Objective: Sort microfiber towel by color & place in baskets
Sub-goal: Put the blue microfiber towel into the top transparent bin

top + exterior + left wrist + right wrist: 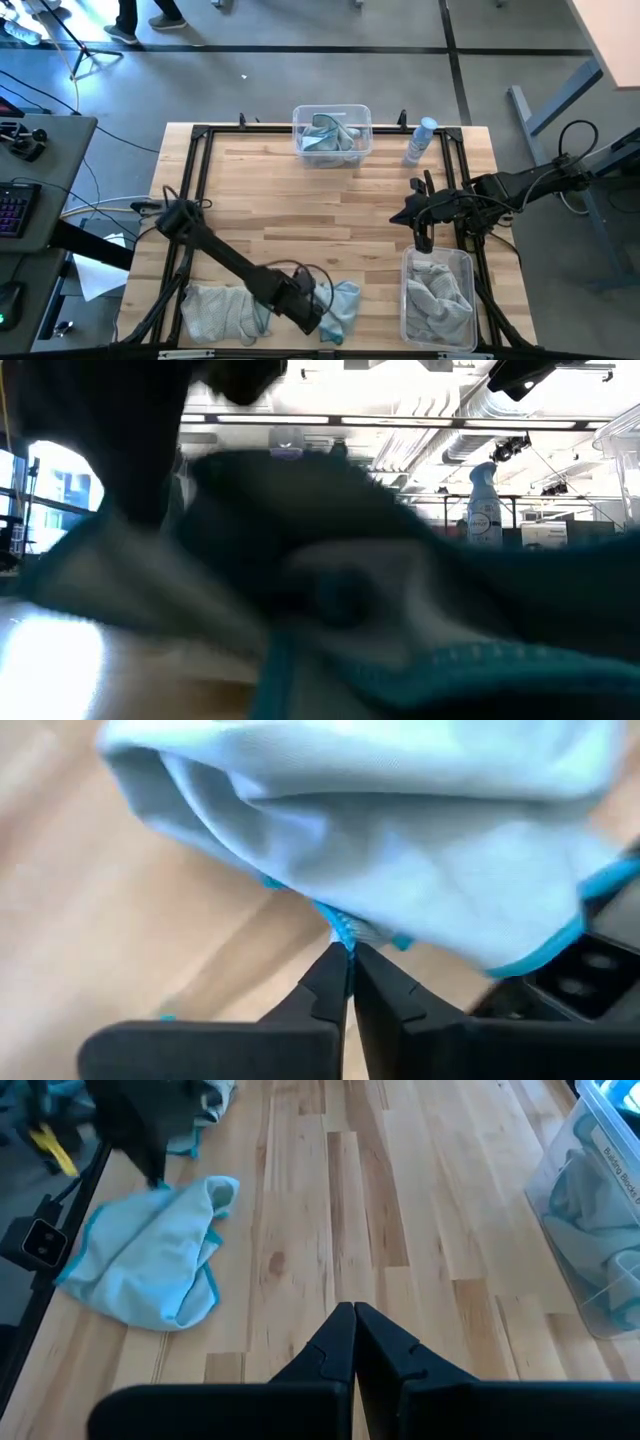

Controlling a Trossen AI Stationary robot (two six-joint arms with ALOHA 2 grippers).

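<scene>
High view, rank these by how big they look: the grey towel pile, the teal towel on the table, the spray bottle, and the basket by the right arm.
1. Grey towel pile and the basket by the right arm: they look alike, so I won't rank them.
2. Teal towel on the table, partly hidden by the left arm.
3. Spray bottle, clearly the smallest.

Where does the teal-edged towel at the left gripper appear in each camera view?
High view: teal-edged towel at the bottom edge, beside the left gripper.
Low view: blurred, filling the foreground.
Left wrist view: directly ahead, its edge pinched between shut fingers.
Right wrist view: lying on the table.
Shared landmark: the wooden table.
</scene>
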